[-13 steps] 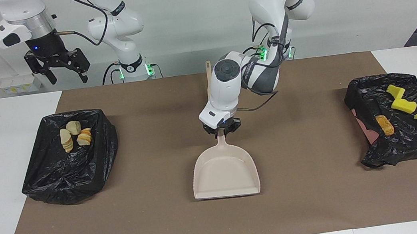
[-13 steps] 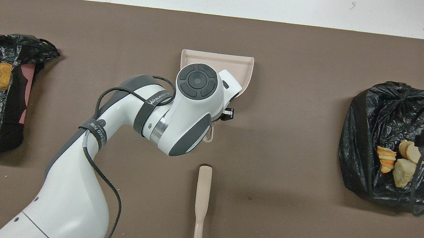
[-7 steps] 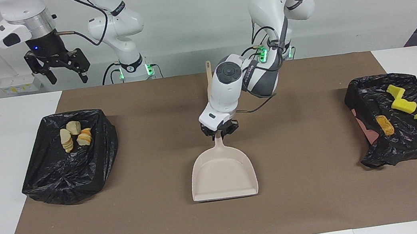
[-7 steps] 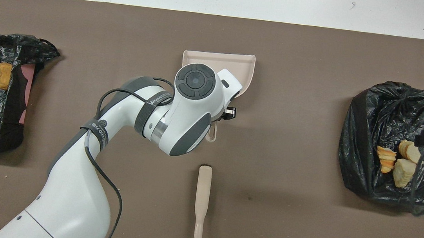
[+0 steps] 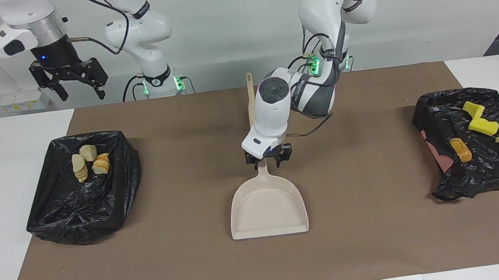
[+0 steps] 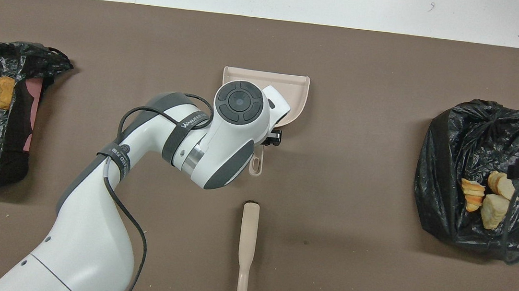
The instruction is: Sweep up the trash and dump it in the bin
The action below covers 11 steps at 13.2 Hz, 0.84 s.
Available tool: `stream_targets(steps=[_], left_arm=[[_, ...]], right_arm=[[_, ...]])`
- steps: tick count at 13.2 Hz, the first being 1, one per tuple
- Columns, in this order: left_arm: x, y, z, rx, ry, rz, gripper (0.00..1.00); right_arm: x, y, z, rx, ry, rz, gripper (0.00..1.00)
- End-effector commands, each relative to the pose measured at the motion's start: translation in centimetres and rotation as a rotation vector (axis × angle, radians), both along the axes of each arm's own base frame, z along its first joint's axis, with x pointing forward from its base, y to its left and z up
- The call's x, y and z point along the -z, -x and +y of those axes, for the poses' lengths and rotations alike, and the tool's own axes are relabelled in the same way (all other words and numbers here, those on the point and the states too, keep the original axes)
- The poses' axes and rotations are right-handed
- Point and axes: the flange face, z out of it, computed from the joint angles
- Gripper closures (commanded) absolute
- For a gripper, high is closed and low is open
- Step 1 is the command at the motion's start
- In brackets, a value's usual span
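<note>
Brown mat (image 5: 387,237) | left gripper (image 5: 268,158) just let go, fingers apart astride dustpan (image 5: 267,205) handle | right gripper (image 5: 69,79) waits, fingers apart | trash (image 5: 88,163) binned, sweeping looks finished

Both arms have glossy white shells with dark grey joint bands. The left arm (image 6: 87,224) carries a round grey end cap, a black cable strapped along it and lettering on its grey wrist band. The right arm (image 5: 29,24) has a silver wrist ring, a black cable and a blue light.
</note>
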Motion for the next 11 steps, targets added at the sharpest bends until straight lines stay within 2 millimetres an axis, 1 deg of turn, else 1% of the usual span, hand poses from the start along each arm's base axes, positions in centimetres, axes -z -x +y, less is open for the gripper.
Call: stream_targets(steps=[1,2,3,4,5,7,9,10,11], left_arm=[[-4.9,-1.5,4.5,0.005,-0.024,-0.049,0.00],[-7.4,-1.8,6.8,0.060,-0.043,-0.043,0.00],[-8.9,-1.9,9.0,0.093,-0.065,-0.020,0.00],[-11.2,-1.9,11.4,0.104,-0.076,-0.015,0.00],[-13.5,-2.2,14.5,0.110,-0.075,-0.035,0.00],[-18.4,-1.0,19.7,0.152,-0.076,-0.071,0.00],[-23.0,0.4,24.0,0.111,-0.079,-0.065,0.00],[-25.2,1.1,26.4,0.093,-0.040,-0.069,0.00],[-27.3,2.2,28.5,0.118,-0.016,-0.068,0.00]], right_arm=[[-0.3,0.4,-0.1,-0.013,-0.012,0.005,0.00],[-0.4,0.4,-0.2,-0.012,-0.012,0.004,0.00],[-0.3,0.4,-0.2,-0.012,-0.012,0.005,0.00],[-0.4,0.4,-0.2,-0.012,-0.012,0.004,0.00],[-0.3,0.4,-0.2,-0.012,-0.012,0.007,0.00],[-0.3,0.4,-0.2,-0.012,-0.012,0.007,0.00],[-0.4,0.4,-0.1,-0.013,-0.012,0.003,0.00],[-0.3,0.4,-0.2,-0.012,-0.012,0.005,0.00],[-0.3,0.4,-0.2,-0.012,-0.012,0.005,0.00]])
